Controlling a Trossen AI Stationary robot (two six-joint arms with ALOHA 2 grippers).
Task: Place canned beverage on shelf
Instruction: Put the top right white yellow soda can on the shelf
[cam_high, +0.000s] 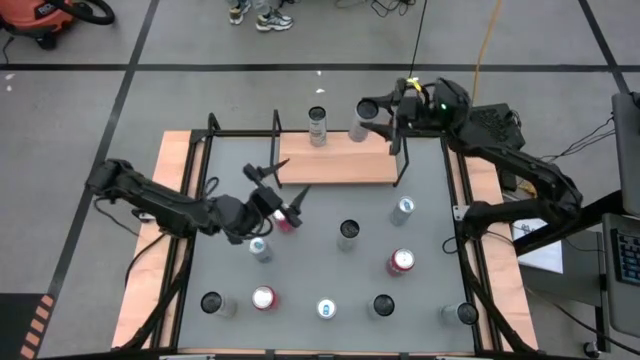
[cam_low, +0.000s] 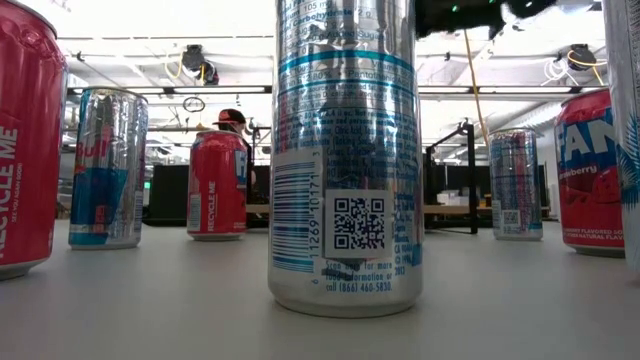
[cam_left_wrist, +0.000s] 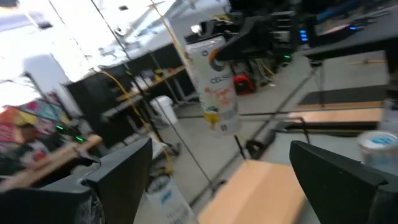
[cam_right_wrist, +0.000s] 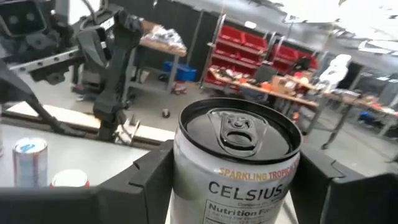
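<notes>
The canned beverage (cam_right_wrist: 235, 155) is a white can with a black top, held in my right gripper (cam_right_wrist: 236, 180) over the far right corner of the shelf (cam_high: 335, 162). The shelf is a light-wood board with black rod frames at its ends. The can also shows in the high view (cam_high: 364, 118) and the left wrist view (cam_left_wrist: 214, 81). A silver can (cam_high: 318, 126) stands on the shelf's far edge. My left gripper (cam_high: 283, 182) hovers open above the table near the shelf's near left corner, with nothing between its fingers (cam_left_wrist: 118, 171). My right gripper pinches the can's side wall (cam_right_wrist: 186, 168) between its two fingers, a little below the top rim. The fingers lie level and come from the table's right side. The can is lifted clear above the board, roughly upright with a slight tilt.
Several cans stand on the grey tabletop nearer than the shelf: a red one (cam_high: 287, 222) just below my left gripper, a silver one (cam_high: 259, 248), a dark-topped one (cam_high: 348, 232), a red one (cam_high: 401, 262), and a row along the near edge (cam_high: 326, 308).
</notes>
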